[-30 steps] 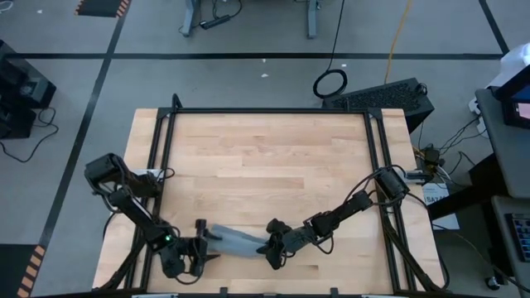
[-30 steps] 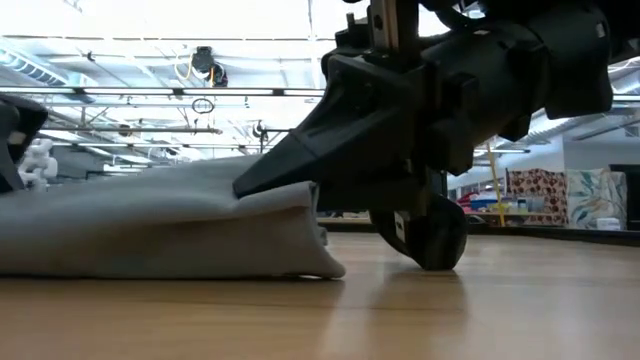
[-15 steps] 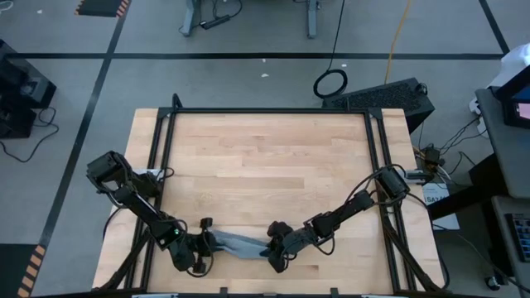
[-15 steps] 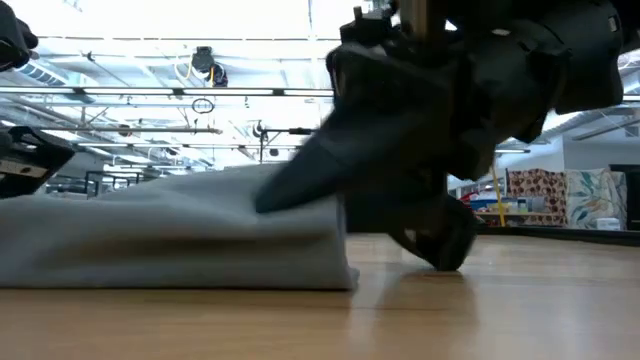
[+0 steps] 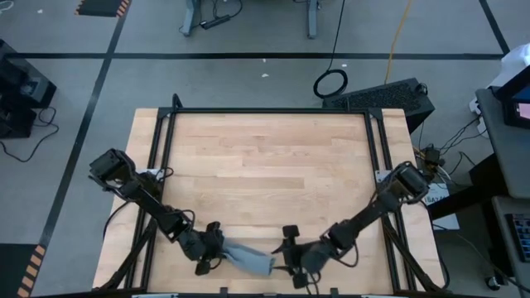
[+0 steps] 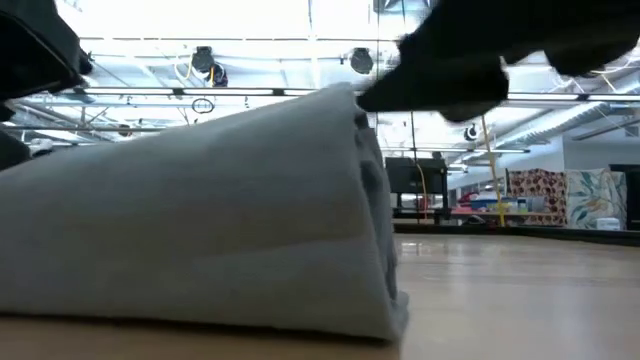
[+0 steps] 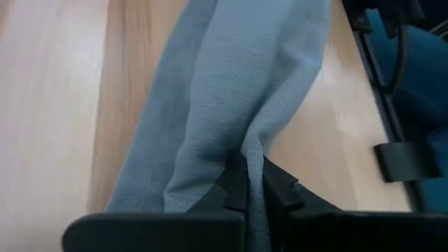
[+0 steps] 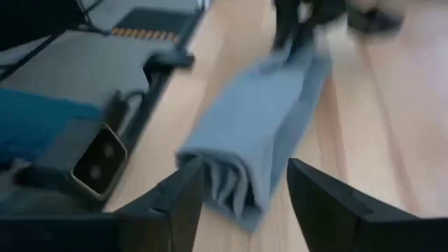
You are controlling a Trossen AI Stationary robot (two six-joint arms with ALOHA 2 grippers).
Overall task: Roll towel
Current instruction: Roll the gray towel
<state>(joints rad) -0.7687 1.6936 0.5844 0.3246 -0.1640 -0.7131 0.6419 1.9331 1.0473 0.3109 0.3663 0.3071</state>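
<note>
Right, from my console the towel (image 5: 247,257) sits as a loose grey bundle at the near edge of the bench (image 5: 265,165), roughly midway between the two arms, and it is closer to that near edge than I like. My left tool (image 5: 209,250) is clenched on the towel's left end; the left wrist view shows a fold of cloth (image 7: 238,105) pinched between the dark fingers (image 7: 234,189). My right tool (image 5: 291,263) is released, its fingers (image 8: 325,203) spread either side of the towel's right end (image 8: 245,150), where I can see the stacked layers of the roll facing me. I cannot tell whether those fingers touch the cloth. The main risk, as I judge it, is that the bundle is soft and only one end is held: if the left tool pulls or lifts while the right end lies free, the layers could slip and the roll fan out. A second risk is the near edge itself; a push toward me could slide cloth off the bench. If I close the right tool now it might catch only the outer layers, and the inner ones would slump. The low view (image 6: 200,220) shows the roll thick but slack at its right end, so it could unwind.
</note>
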